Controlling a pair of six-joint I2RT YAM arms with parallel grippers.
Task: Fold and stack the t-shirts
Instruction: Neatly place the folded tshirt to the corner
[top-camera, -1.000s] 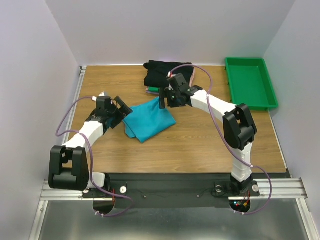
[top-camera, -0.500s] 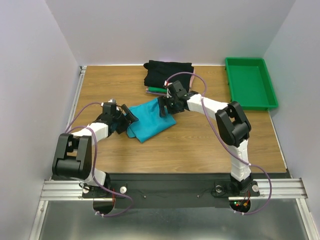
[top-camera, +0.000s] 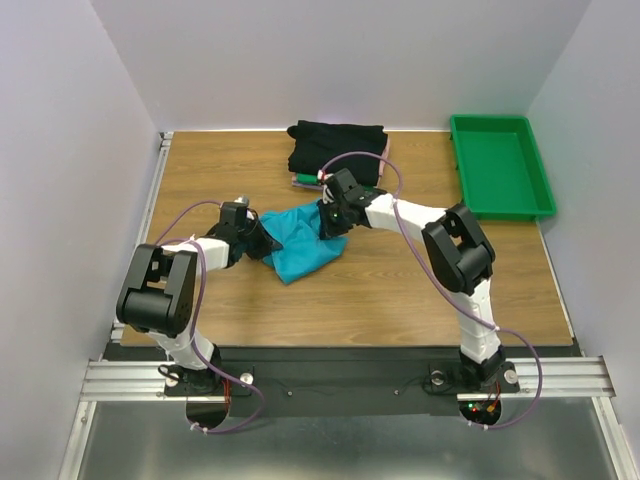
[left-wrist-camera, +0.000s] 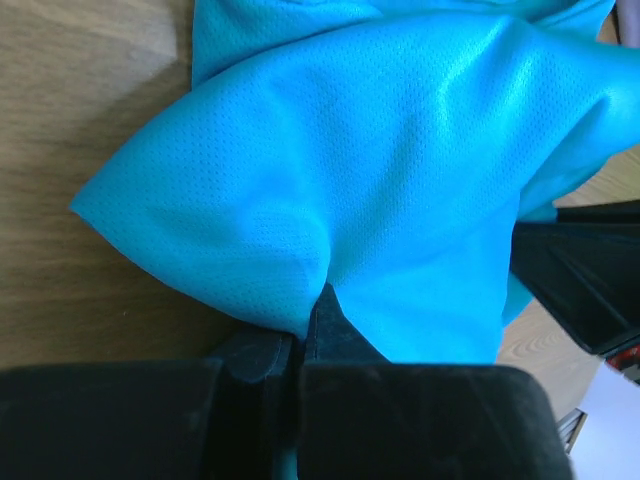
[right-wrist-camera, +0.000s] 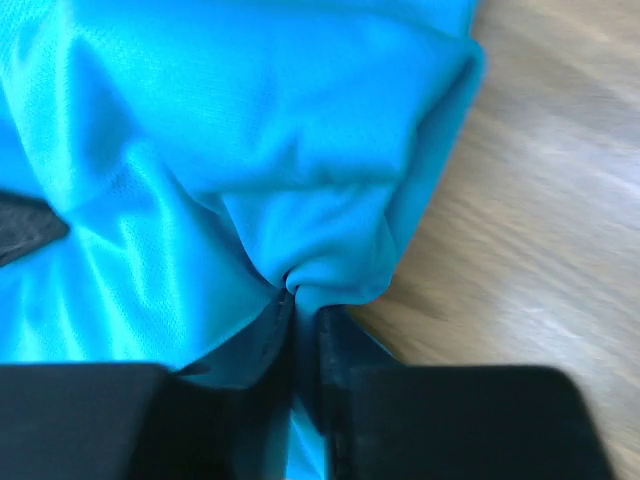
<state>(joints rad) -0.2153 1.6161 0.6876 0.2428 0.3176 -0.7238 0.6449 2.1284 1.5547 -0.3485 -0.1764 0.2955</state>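
Looking down from above, the left gripper (top-camera: 262, 240) and the right gripper (top-camera: 326, 222) both sit low on the teal t-shirt (top-camera: 300, 252), one at each end of it, so the bunched cloth lies between them on the desk (top-camera: 400, 285); just beyond the right gripper lies the folded stack of t-shirts (top-camera: 335, 145), black on top with green and pink edges showing beneath; well off to that gripper's right stands the green tray (top-camera: 500, 165).

From the left wrist, the left gripper (left-wrist-camera: 300, 338) is closed narrow on a fold of the teal t-shirt (left-wrist-camera: 350, 180); the cloth puckers at the tips and spreads ahead of them, with bare desk (left-wrist-camera: 80, 100) ahead to the left.

From the right wrist, the right gripper (right-wrist-camera: 303, 312) likewise pinches a gathered fold of the teal t-shirt (right-wrist-camera: 200, 150); cloth fills the space ahead and to the left; bare desk (right-wrist-camera: 540, 200) lies to the right.
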